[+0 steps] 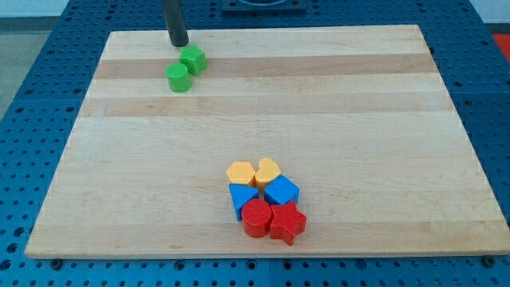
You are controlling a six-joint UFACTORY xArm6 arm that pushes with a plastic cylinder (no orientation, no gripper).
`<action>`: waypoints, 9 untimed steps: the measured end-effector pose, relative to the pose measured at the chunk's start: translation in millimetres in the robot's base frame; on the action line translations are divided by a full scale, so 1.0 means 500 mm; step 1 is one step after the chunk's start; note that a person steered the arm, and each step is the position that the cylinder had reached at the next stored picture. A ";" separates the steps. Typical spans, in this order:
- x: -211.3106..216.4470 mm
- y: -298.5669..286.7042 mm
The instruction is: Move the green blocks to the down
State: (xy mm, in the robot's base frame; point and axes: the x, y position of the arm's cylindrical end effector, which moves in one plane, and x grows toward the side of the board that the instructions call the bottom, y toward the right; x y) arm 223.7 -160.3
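Red star [288,224] nearest; my tip [178,44] just above green blocks [186,68]; no end effector jaws.

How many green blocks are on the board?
2. A green star and a green cylinder touch near the view's top left, just below my tip. None seem hidden.

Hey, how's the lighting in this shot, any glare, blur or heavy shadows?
Camera view: even, soft light; no glare on the wooden board; only faint shadows under the green blocks; blocks look sharp; my tip is crisp too, just above them.
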 end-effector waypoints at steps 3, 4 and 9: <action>0.013 0.149; 0.037 0.150; 0.062 0.065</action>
State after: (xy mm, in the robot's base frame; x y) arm 254.6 -127.7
